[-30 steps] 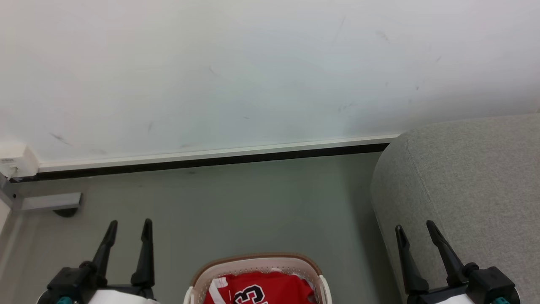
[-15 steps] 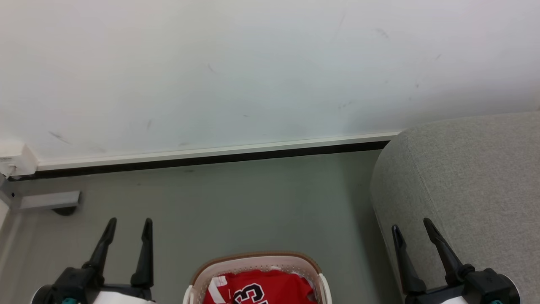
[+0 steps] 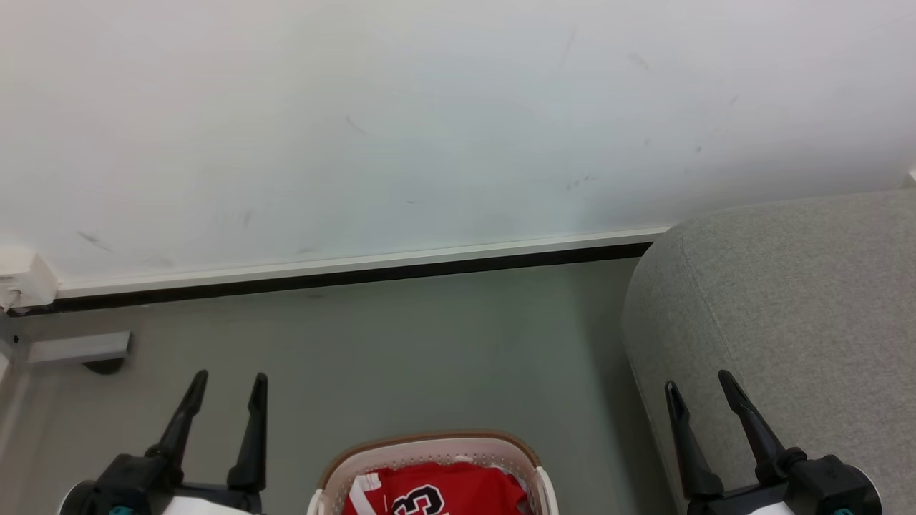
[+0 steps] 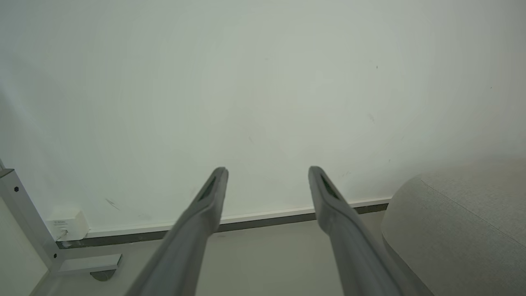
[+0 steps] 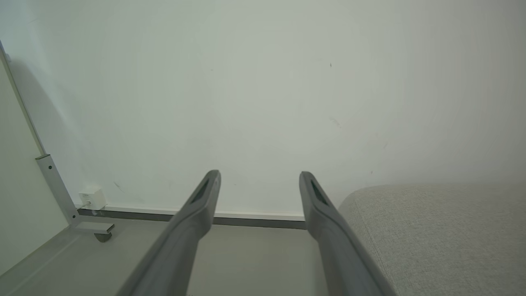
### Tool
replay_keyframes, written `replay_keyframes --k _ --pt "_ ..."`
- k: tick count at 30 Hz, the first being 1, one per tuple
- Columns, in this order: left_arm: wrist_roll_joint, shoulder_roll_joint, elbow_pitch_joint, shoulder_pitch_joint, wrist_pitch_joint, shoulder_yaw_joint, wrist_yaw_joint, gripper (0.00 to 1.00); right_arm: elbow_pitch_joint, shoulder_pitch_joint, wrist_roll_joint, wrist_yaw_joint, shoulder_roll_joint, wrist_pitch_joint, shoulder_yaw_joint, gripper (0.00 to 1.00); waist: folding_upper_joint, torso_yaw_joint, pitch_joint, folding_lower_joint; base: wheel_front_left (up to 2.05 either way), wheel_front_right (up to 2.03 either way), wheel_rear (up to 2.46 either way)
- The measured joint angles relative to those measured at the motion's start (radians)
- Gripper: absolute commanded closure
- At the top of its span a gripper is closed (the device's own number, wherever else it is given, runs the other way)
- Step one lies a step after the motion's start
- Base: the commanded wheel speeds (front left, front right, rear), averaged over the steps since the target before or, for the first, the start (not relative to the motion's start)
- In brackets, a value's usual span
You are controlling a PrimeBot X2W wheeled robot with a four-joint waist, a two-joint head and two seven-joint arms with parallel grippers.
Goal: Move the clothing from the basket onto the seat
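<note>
**Operator:** What does the left end effector (image 3: 230,375) look like?

**Observer:** You've got two long black fingers (image 3: 252,429), each tapering to a blunt point, set in a chunky black housing (image 3: 132,476). Nearer you sits a white forearm shell (image 3: 197,505) with a speck of teal trim (image 3: 114,511).

**Operator:** And the right end effector (image 3: 698,380)?

**Observer:** You'll find the same build there, with a round black knuckle (image 3: 796,454) at one finger's base. On your wrist cameras the fingers look matte grey, each with a narrow dark slot (image 4: 208,189) in its inner face near the tip.
</note>
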Motion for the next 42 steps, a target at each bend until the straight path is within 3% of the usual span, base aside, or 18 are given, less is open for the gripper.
replay_keyframes --k 11,20,31,42 --pt "-0.005 -0.001 0.007 0.008 0.0 -0.013 0.0 0.0 0.011 0.0 0.02 0.0 0.0 0.0 -0.005 0.0 0.0 -0.027 -0.001 0.0 0.0 0.0 0.0" --pt "-0.048 0.023 0.024 0.008 0.0 -0.034 0.0 0.0 -0.007 -0.006 0.03 0.0 -0.001 0.0 -0.015 0.0 0.0 -0.093 0.04 0.0 0.0 0.0 0.0" --pt "-0.081 0.14 0.262 -0.098 0.0 -0.148 0.0 0.0 -0.101 -0.05 0.051 0.0 -0.002 0.0 -0.018 0.0 0.0 -0.189 0.178 0.0001 0.0 0.0 0.0" --pt "-0.184 0.281 0.601 -0.288 0.0 -0.404 0.0 0.0 -0.29 -0.123 0.074 0.0 -0.003 -0.001 -0.009 0.0 0.0 -0.261 0.366 0.0002 0.0 0.0 0.0"
